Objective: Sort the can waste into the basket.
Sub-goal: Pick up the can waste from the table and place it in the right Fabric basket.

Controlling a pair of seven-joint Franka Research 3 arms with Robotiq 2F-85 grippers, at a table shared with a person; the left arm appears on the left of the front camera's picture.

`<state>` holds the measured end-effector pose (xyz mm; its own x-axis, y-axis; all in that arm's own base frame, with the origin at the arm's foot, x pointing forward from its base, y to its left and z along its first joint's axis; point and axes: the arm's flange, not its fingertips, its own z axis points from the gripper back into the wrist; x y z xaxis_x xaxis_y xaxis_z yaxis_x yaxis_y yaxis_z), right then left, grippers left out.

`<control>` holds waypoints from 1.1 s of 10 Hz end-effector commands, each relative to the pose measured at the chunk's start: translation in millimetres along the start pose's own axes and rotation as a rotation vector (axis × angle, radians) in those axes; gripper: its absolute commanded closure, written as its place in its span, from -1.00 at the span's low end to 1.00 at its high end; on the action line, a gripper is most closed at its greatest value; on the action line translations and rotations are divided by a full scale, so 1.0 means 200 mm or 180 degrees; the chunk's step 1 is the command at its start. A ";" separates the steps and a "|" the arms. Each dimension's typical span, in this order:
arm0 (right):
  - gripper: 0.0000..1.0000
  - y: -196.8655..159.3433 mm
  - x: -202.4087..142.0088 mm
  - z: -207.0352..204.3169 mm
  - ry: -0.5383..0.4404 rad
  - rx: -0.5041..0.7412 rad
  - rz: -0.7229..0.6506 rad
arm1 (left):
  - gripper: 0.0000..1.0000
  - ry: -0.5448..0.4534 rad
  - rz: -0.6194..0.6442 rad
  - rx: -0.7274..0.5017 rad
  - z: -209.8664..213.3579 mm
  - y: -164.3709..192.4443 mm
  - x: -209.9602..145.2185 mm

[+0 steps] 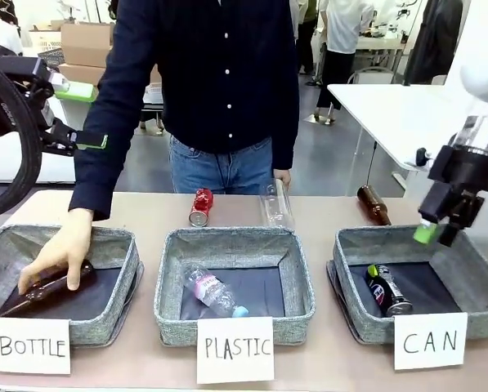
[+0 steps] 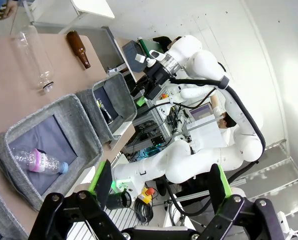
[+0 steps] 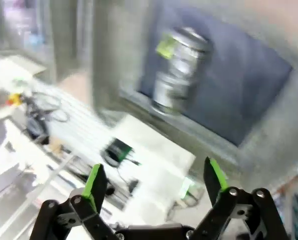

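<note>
The black can [image 1: 388, 291] with a green patch lies on the dark lining of the grey basket [image 1: 350, 245] signed "CAN" at the right. My right gripper [image 1: 438, 234] hangs open and empty over that basket's far right side. In the blurred right wrist view, the black can [image 3: 181, 65] lies in the basket [image 3: 188, 135] beyond my open right gripper [image 3: 153, 182]. The red can [image 1: 200, 207] lies on the table behind the middle basket. My left gripper [image 1: 87, 116] is raised at the far left, open and empty. In the left wrist view the left gripper [image 2: 161, 182] shows spread fingers.
A person's hand [image 1: 64, 249] rests on a brown bottle [image 1: 51, 284] in the "BOTTLE" basket [image 1: 105, 241]. A plastic bottle [image 1: 213, 291] lies in the "PLASTIC" basket [image 1: 231, 238]. A clear bottle [image 1: 276, 204] and another brown bottle [image 1: 373, 204] lie on the table behind.
</note>
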<state>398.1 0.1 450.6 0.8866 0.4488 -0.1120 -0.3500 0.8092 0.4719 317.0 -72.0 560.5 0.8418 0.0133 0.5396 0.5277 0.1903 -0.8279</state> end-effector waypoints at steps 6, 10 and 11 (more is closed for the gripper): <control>-1.00 0.14 0.21 0.23 -0.2227 0.3721 0.0505 | -1.00 -0.0038 -0.0065 -0.0072 0.00 0.00 0.00; -1.00 0.13 0.23 0.29 -0.1834 0.3188 0.0045 | -1.00 -0.0038 -0.0065 -0.0072 0.00 0.00 0.00; -1.00 0.13 0.23 0.29 -0.1834 0.3188 0.0045 | -1.00 -0.0038 -0.0065 -0.0072 0.00 0.00 0.00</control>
<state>449.2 25.5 497.8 0.9759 -0.0363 0.2153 -0.2150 0.0141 0.9765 317.1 -71.6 560.4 0.8419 0.0142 0.5395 0.5273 0.1908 -0.8279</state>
